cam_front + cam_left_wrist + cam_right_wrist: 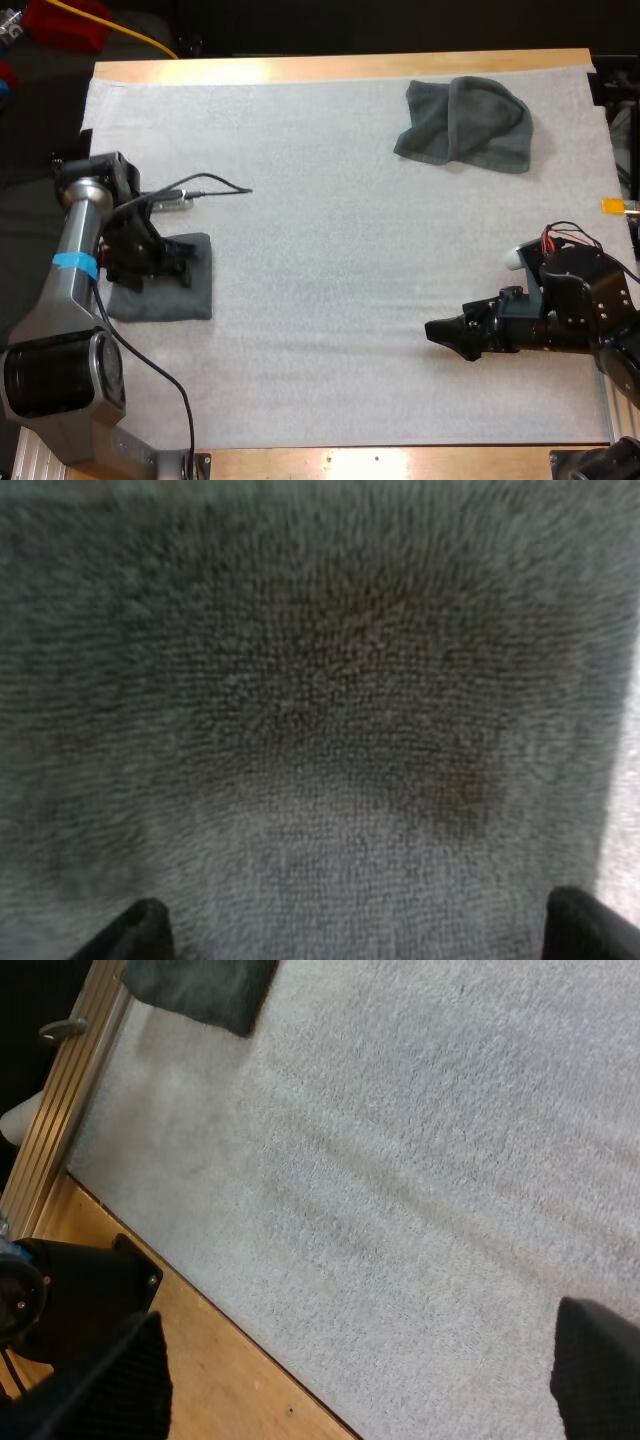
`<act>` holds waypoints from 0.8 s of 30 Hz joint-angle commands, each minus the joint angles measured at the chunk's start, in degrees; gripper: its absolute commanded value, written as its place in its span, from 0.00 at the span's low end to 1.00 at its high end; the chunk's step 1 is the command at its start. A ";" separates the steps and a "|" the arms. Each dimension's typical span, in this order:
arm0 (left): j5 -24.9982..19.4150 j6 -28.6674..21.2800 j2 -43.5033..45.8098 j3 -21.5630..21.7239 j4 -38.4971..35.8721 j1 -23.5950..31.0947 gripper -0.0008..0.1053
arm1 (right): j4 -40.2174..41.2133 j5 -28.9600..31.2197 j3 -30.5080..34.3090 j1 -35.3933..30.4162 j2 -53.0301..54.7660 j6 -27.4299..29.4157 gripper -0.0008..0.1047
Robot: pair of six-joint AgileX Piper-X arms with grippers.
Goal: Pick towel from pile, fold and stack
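We judged one fold done: the folded towel (192,298) lay at the left of the mat (330,250), under our left gripper (165,265), spread wide. Our right gripper (448,336) hung wide over bare mat. The crumpled towel (465,125), far right, awaited folding and stacking.

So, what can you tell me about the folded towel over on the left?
The folded towel is dark grey-green and fuzzy, folded into a flat, neat rectangle. It lies on the white mat near its left edge. The left gripper hangs right over it, fingers apart; whether they touch it I cannot tell.
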State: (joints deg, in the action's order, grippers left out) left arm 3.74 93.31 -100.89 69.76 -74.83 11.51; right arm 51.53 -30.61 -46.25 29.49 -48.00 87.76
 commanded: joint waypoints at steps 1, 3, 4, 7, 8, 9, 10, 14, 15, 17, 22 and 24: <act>0.39 0.71 0.61 -1.41 1.54 0.04 0.67 | -0.41 -0.50 -0.43 0.02 0.26 0.70 0.72; 0.39 0.71 0.51 -2.80 3.64 0.04 0.67 | -0.39 -0.50 -0.43 0.02 0.26 0.70 0.72; 0.39 0.71 0.52 -3.27 4.29 0.04 0.67 | -0.39 -0.50 -0.43 0.02 0.26 0.70 0.72; 0.39 0.71 0.69 -3.09 4.12 0.04 0.67 | -0.56 -0.21 -0.43 0.02 0.26 0.70 0.72; 0.53 0.71 0.89 -3.00 3.98 0.04 0.67 | -0.78 0.03 -0.43 0.02 0.26 0.70 0.72; 1.34 0.69 1.43 -2.78 3.89 0.04 0.67 | -1.11 0.07 -0.43 0.02 0.26 0.70 0.72; 2.17 0.57 2.09 -2.59 3.92 0.04 0.67 | -1.61 0.06 -0.43 0.02 0.26 0.68 0.72; 4.35 -0.33 6.00 -1.55 4.19 0.04 0.67 | -3.60 0.06 -0.43 0.02 0.26 -0.70 0.72; 4.39 -0.65 7.69 -1.10 4.23 0.04 0.67 | -4.13 0.06 -0.43 0.02 0.26 -0.95 0.72; 4.54 -0.74 10.48 -0.72 4.67 0.04 0.67 | -4.64 0.39 -0.43 0.02 0.26 -1.28 0.72; 5.17 -0.84 19.25 -0.68 6.15 -0.55 0.67 | -4.90 3.67 -0.43 0.02 0.26 -2.25 0.72; 5.17 -0.87 22.60 -0.68 6.27 -1.29 0.67 | -5.02 3.87 -0.43 0.02 0.26 -2.37 0.72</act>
State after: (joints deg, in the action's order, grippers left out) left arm 8.50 92.73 -79.30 68.72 -68.78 10.64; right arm 47.34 -27.10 -46.25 29.49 -48.00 85.27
